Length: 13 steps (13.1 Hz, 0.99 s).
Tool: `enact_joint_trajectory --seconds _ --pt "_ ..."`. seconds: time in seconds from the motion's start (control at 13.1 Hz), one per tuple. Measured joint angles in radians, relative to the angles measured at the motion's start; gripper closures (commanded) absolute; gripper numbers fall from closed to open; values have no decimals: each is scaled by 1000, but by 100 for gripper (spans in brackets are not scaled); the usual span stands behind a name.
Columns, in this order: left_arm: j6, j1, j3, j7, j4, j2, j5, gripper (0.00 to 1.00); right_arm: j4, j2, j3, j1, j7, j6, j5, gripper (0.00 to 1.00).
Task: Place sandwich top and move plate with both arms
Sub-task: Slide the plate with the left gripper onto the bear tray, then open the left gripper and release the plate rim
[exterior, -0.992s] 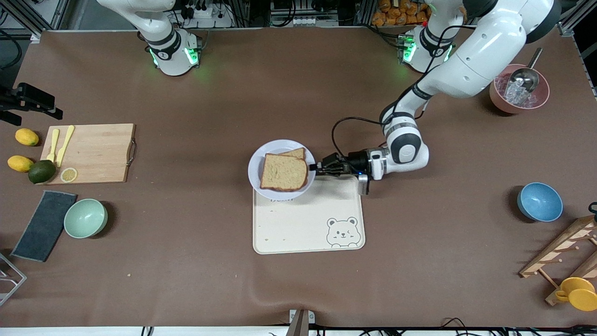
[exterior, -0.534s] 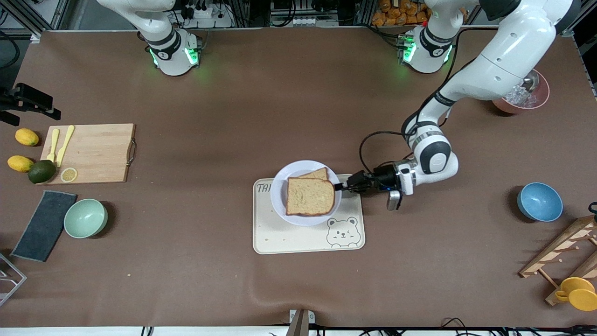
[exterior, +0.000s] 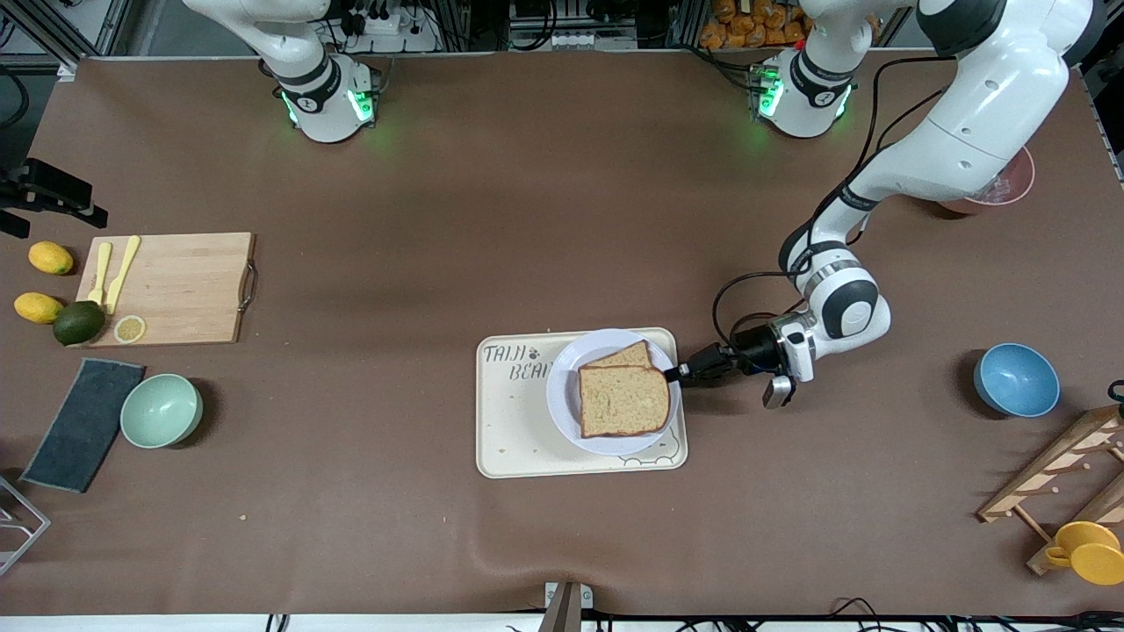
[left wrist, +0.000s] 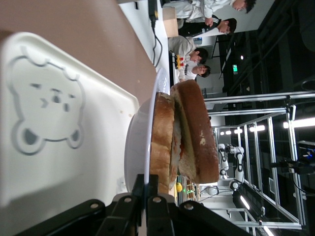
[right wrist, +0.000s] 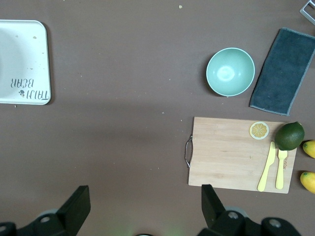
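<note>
Plate (exterior: 562,395) is held above the cream bear tray (exterior: 514,439), at the tray's end toward the left arm, covering most of the bear drawing. In the left wrist view the plate (left wrist: 135,147) looks tilted, raised off the tray (left wrist: 59,162).

Sandwich top (exterior: 623,401) is on the plate, stacked on a 2nd slice (exterior: 625,355) whose corner sticks out on the side farther from the front cam. Left wrist cam shows the top slice (left wrist: 197,132) w/ brown crust over the lower slice (left wrist: 161,142), filling between them.

Left gripper (exterior: 674,373) is at the plate rim on the side toward the left arm's end of the table, fingers (left wrist: 152,191) pinched onto the rim edge, so clamped on the plate. Arm reaches in low from its base.

Right gripper (right wrist: 145,214): fingers spread wide apart, nothing between them, up high over the table near the cutting board (right wrist: 236,152) and mint bowl (right wrist: 230,72). Partly seen in front view; right arm waits.

Also around: blue bowl (exterior: 1016,379), pink bowl (exterior: 1001,189) partly hidden by the left arm, grey cloth (exterior: 83,424), lemons (exterior: 50,257), avocado (exterior: 78,322).
</note>
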Motion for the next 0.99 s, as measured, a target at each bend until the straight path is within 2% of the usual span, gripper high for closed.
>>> enact_joint_trajectory --seconds 0.38,0.99 --pt "2 -5 16 0 44 78 0 100 0 1 -1 -9 0 0 0 0" --pt "38 -32 16 -15 62 105 0 100 -1 1 -1 -9 0 0 -1 0"
